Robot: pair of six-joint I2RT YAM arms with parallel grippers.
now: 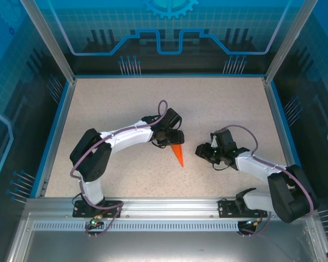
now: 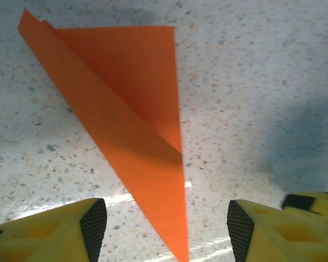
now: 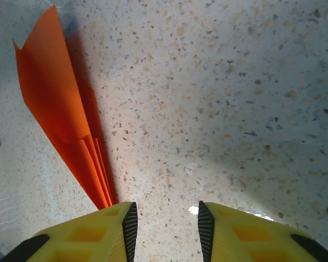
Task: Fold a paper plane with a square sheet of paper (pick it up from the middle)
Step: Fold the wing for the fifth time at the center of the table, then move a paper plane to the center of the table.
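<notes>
Table (image 1: 126, 109): speckled, smooth. The paper plane (image 2: 131, 109) is found lying on it as a folded orange wedge. The left gripper (image 2: 167, 224) is set wide astride the plane's tip, nothing held. The right gripper (image 3: 167, 224) is parted just beside the plane, empty. Risk: the plane's layers are seen lifting, so unfolding or sliding is judged likely if 1 finger nudges it.

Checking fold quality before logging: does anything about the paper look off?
Yes. The paper plane is not lying flat: in the right wrist view its layers fan apart toward the pointed end, and one side lifts up.
</notes>
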